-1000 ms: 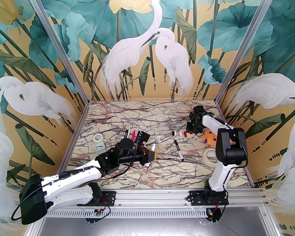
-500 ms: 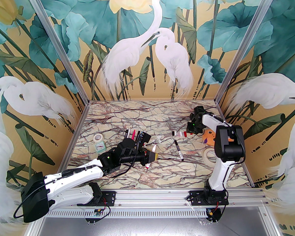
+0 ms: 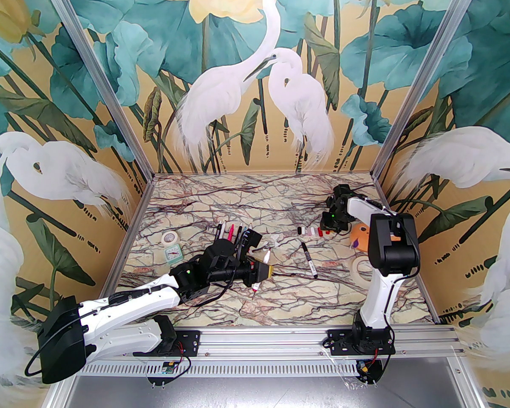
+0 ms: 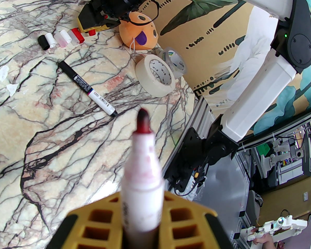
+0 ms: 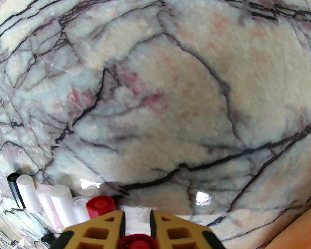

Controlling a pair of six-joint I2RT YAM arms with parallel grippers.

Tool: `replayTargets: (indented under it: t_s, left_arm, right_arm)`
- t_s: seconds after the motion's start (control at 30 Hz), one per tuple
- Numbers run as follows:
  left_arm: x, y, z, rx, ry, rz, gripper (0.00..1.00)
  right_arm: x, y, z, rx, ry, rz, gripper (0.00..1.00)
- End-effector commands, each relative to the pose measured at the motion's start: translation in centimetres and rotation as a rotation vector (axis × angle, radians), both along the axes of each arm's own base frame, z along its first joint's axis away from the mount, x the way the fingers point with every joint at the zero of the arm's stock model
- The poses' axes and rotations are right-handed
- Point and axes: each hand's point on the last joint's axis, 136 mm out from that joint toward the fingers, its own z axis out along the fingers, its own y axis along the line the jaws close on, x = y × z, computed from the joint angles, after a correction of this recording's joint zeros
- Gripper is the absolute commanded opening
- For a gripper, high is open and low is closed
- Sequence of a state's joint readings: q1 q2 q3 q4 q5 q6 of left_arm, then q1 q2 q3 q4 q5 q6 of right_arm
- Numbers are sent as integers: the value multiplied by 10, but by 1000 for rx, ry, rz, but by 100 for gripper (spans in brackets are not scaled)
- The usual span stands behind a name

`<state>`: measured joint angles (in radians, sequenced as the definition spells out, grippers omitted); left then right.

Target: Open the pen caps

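Note:
My left gripper point(image 3: 264, 270) point(image 4: 141, 209) is shut on a white-barrelled pen point(image 4: 142, 162) whose dark red tip is bare and points toward the table's back. My right gripper point(image 3: 328, 227) point(image 5: 136, 218) hovers low at the right end of a row of loose pen caps point(image 4: 61, 39) point(image 5: 51, 203): black, white, pink, white, clear and red. A red cap point(image 5: 138, 241) sits between its yellow fingers. A black pen point(image 3: 309, 265) point(image 4: 86, 88) lies mid-table. Several more pens point(image 3: 231, 232) lie in a row behind my left wrist.
An orange plush toy point(image 4: 138, 32) lies beside the right gripper. Two tape rolls point(image 4: 155, 74) sit near the right edge. A small tape roll point(image 3: 168, 238) and a green clock point(image 3: 173, 252) are at the left. White plastic clips point(image 3: 275, 239) lie mid-table.
My left arm has edged slightly forward with the pen still in its grip. My right arm's elbow has drawn left and its gripper has shifted a little near the caps.

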<state>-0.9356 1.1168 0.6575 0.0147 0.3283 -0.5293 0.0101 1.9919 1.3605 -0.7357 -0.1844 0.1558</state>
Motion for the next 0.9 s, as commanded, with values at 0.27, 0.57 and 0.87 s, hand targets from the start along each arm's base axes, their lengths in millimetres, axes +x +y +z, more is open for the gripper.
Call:
replayTargets:
  t_s: [0.27, 0.57, 0.87]
  left_arm:
    - [-1, -5, 10, -24, -6, -30, 5]
    - [-1, -5, 10, -26, 2, -30, 5]
    - [0, -3, 9, -18, 9, -15, 5]
  right_arm:
    - [6, 5, 5, 19, -17, 10, 30]
    - [4, 12, 22, 30, -47, 16, 28]
    - [0, 16, 37, 17, -73, 20, 28]
